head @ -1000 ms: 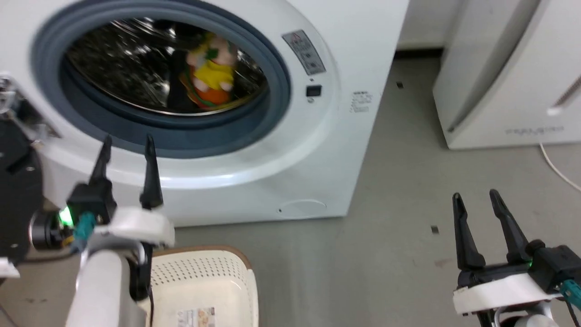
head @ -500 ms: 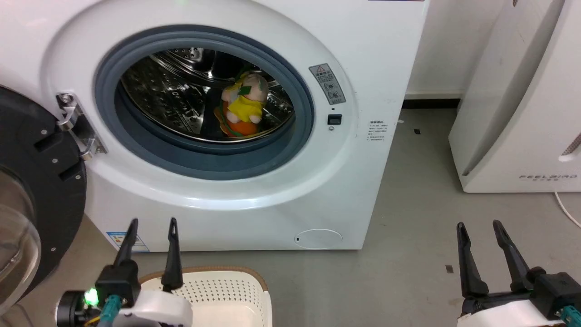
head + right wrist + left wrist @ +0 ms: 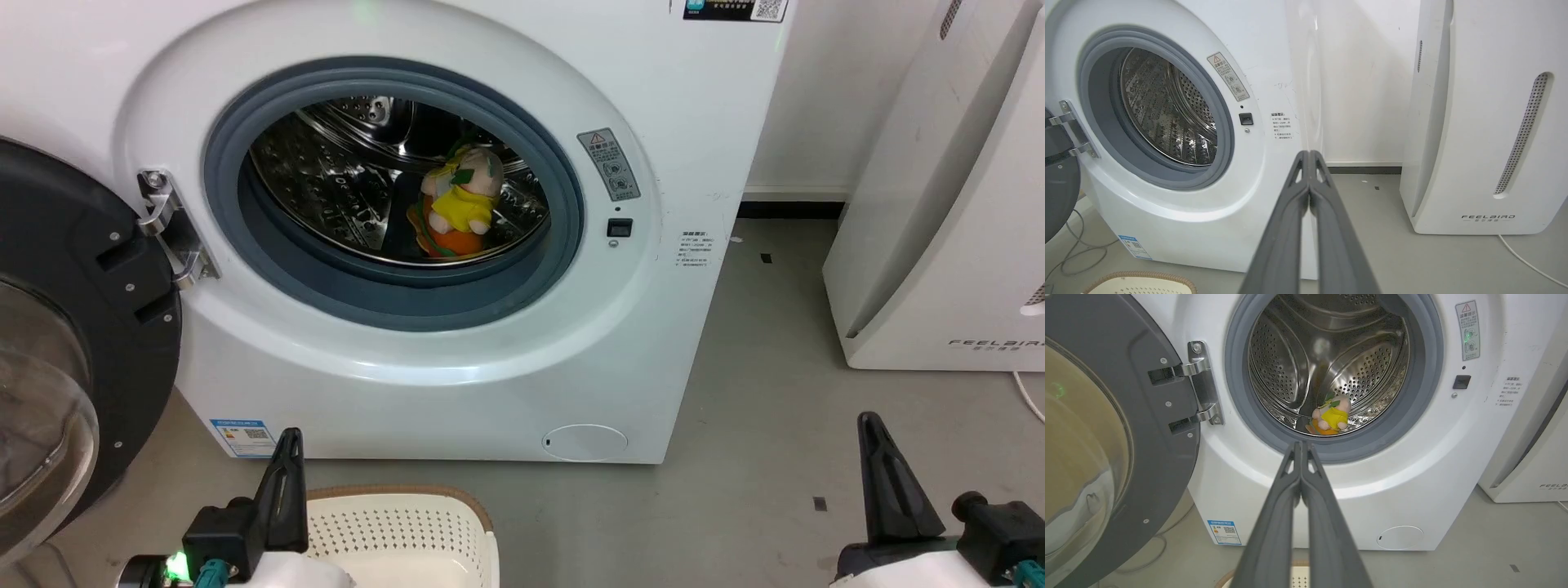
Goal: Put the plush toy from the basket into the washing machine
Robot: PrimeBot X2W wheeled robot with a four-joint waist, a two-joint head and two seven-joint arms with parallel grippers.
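plush toy (image 3: 457, 204) inside washing machine (image 3: 669, 343); long axis near-upright, head uppermost | left jaws closed, empty | right jaws closed, empty

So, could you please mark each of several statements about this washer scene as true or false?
1. The plush toy lies inside the steel drum of the washing machine. True.
2. The porthole door is closed. False: it stands open, swung to the left.
3. The left claw is shut and holds nothing. True.
4. The right claw grips the plush toy. False: it is shut on nothing, outside the machine.
5. The FEELBIRD appliance stands left of the washing machine. False: it stands on its right.
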